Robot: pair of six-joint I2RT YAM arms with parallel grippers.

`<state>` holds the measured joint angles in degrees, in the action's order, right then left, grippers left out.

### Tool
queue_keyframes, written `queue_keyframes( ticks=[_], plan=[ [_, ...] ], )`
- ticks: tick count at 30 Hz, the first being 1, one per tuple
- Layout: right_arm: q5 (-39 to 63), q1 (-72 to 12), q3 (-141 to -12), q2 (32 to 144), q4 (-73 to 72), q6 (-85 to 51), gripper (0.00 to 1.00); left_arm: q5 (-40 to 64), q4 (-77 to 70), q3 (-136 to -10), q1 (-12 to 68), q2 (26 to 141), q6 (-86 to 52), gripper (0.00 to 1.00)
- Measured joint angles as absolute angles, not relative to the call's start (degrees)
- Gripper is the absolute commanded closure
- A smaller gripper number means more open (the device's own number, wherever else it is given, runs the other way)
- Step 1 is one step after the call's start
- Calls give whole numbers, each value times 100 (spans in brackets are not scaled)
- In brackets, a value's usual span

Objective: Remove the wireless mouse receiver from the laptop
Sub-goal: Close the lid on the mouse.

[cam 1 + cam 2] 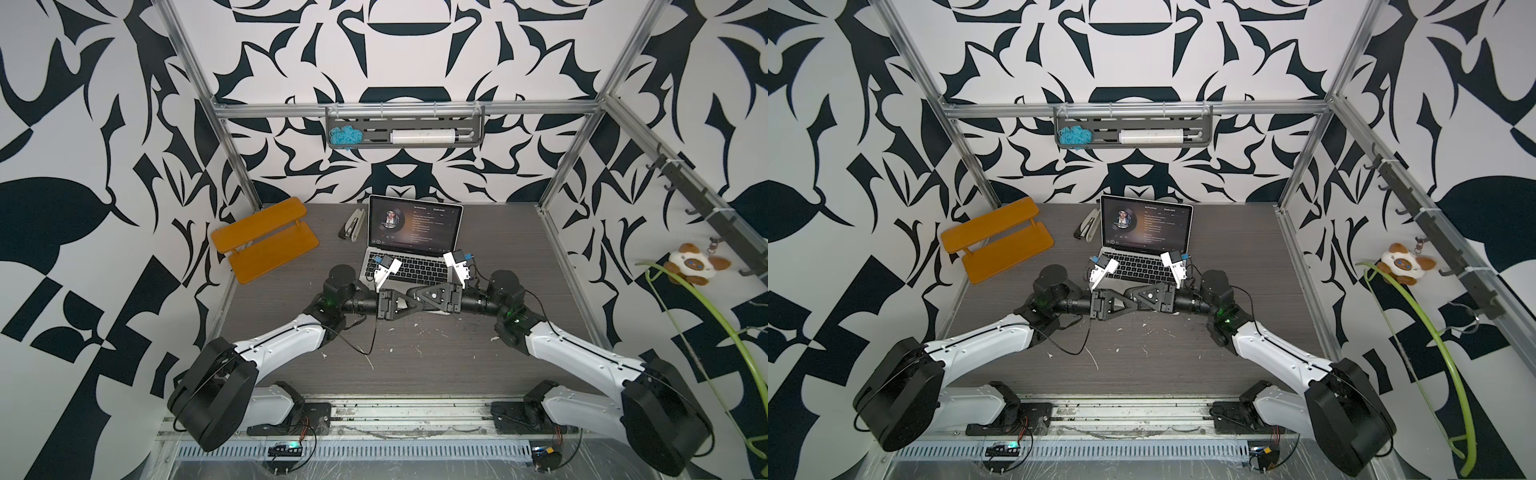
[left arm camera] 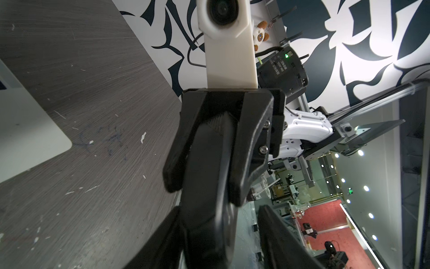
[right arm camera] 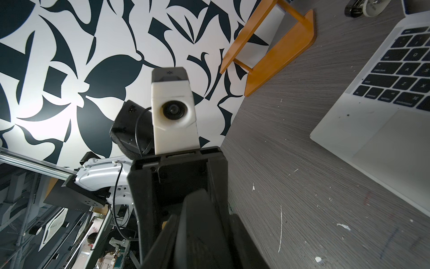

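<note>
Laptop on table toward the back, stapler just left, rack farther left

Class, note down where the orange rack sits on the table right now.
In both top views the orange rack sits at the far left corner of the table, left of the stapler and the open laptop.

Silver laptop with black keys, orange shelf, grey woodgrain table, black-and-white leaf-patterned walls

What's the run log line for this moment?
place: in front of slim silver laptop | right gripper: fingers shut on black elongated object | left gripper: fingers open around it | tiny black receiver: not visible
</note>
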<state>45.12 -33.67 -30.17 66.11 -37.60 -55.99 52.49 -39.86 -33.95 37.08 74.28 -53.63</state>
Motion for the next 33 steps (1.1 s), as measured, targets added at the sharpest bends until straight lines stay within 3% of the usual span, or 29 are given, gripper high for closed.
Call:
queue_keyframes(
  ticks=[7, 9, 12, 17, 19, 21, 23, 25, 26, 30, 33],
  plan=[
    [4556, -3398, -3017, 6611, -3870, -5675, 83, 5319, -4106, -3400, 3664, 7428, -5417, 68],
    [4558, -3415, -3017, 6622, -3946, -5693, 83, 5339, -4174, -3400, 3658, 7435, -5472, 68],
    [4550, -3420, -3017, 6661, -4075, -5771, 83, 5382, -4351, -3400, 3636, 7491, -5559, 57],
    [4528, -3435, -3017, 6740, -4158, -5852, 83, 5448, -4644, -3400, 3638, 7649, -5719, 58],
    [4493, -3435, -3017, 6735, -4180, -5872, 83, 5450, -4692, -3400, 3638, 7660, -5745, 65],
    [4480, -3437, -3017, 6733, -4244, -5887, 83, 5470, -4724, -3398, 3636, 7664, -5798, 81],
    [4491, -3439, -3017, 6731, -4318, -5760, 83, 5485, -4733, -3398, 3625, 7664, -5929, 85],
    [4482, -3441, -3017, 6731, -4340, -5714, 83, 5496, -4757, -3398, 3616, 7664, -5999, 100],
    [4484, -3441, -3017, 6731, -4340, -5714, 82, 5496, -4759, -3398, 3616, 7664, -6007, 100],
    [4482, -3444, -3017, 6731, -4348, -5739, 50, 5505, -4775, -3398, 3614, 7664, -6014, 100],
    [4471, -3448, -3015, 6729, -4329, -5859, 34, 5489, -4792, -3398, 3614, 7682, -5975, 100]
  ],
)
